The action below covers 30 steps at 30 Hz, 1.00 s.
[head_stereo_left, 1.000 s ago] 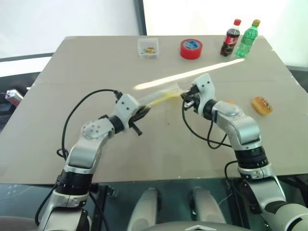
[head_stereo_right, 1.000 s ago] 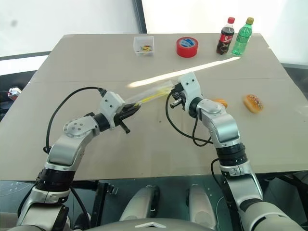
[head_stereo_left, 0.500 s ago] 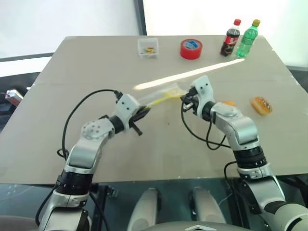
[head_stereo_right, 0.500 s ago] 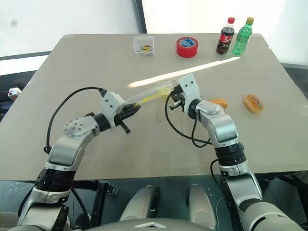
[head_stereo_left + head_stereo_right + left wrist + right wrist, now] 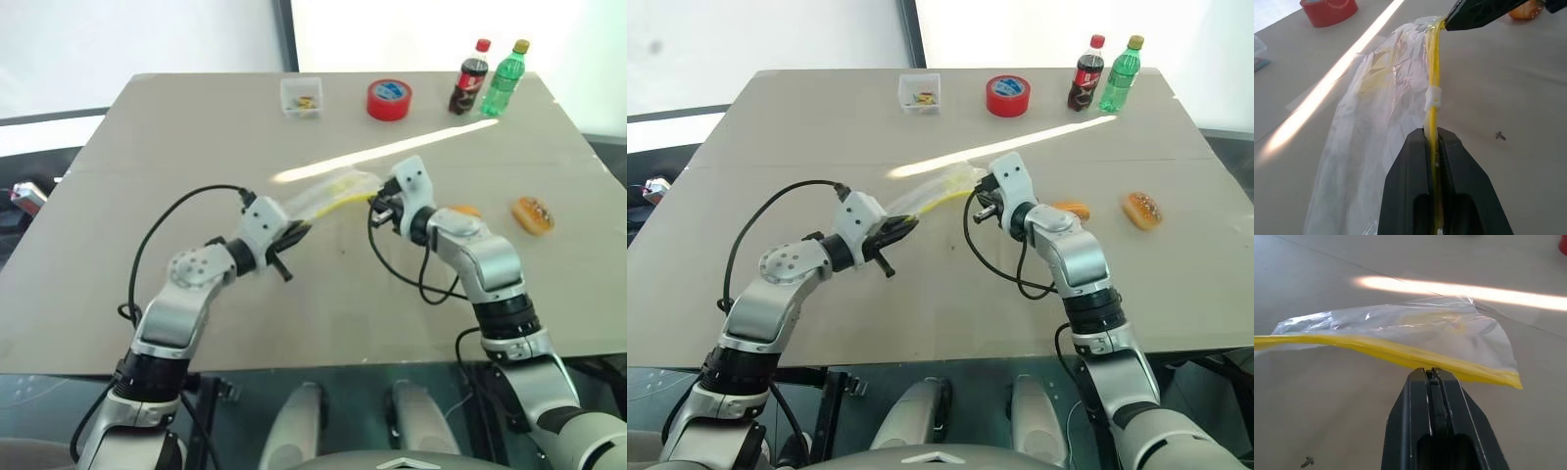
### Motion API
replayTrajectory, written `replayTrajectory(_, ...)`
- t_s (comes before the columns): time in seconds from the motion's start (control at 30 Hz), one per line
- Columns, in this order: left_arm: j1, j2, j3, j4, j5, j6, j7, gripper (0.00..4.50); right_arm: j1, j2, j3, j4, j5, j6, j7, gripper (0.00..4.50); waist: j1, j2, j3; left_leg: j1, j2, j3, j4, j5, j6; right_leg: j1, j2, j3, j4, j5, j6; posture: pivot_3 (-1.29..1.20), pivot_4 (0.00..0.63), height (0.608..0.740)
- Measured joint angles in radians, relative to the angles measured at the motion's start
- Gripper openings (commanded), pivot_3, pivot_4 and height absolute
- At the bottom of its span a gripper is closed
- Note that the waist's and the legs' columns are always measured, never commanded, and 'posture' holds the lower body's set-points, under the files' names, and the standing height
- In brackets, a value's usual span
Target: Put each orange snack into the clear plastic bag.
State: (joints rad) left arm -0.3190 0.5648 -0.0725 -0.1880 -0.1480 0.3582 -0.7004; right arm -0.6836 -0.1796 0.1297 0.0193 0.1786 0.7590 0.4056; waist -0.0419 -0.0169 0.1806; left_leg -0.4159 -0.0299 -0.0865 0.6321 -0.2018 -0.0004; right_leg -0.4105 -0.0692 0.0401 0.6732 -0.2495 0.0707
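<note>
1. Left eye view: I am seeing the left gripper (image 5: 290, 232) and the right gripper (image 5: 377, 203) holding the flat clear plastic bag with the yellow seal strip (image 5: 328, 194) stretched between them, lifted above the tan table (image 5: 196, 137). One oval orange-brown bun-like snack (image 5: 532, 214) is lying near the table's right edge, well apart from the bag. The second orange snack (image 5: 466, 210) is peeking out just behind my right arm. Along the far edge are sitting a small clear square box with yellow bits (image 5: 301, 96), a red tape roll (image 5: 389, 99), a dark cola bottle with a red cap (image 5: 470, 76) and a green bottle with a yellow cap (image 5: 504, 77), the two bottles standing just beside each other.

2. Right eye view: I am getting the same layout, with the bag hanging between the two grippers and both snacks lying to the right of them on the table.

3. Left wrist view: I am watching the left gripper's black fingers (image 5: 1410, 186) pinching narrowly on the yellow strip, which is running away to the right gripper's dark fingertips at the bag's far corner. The clear film is billowing to one side of the strip.

4. Right wrist view: I am seeing the right gripper's fingers (image 5: 1422, 406) pressed together, clamping the yellow strip near the bag's corner.
</note>
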Motion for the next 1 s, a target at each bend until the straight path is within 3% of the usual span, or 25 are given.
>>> replayTrajectory(1.0, 0.007, 0.050, -0.048, 0.041, 0.050, -0.115, -0.106, 0.00, -0.003, -0.068, 0.081, -0.001, -0.041, -0.061, 0.101, 0.04, 0.000, 0.000, 0.000, 0.000, 0.000, 0.000, 0.000, 0.000, 0.000, 0.000, 0.000, 0.000, 0.000, 0.000, 0.000, 0.00, 0.150, 0.740)
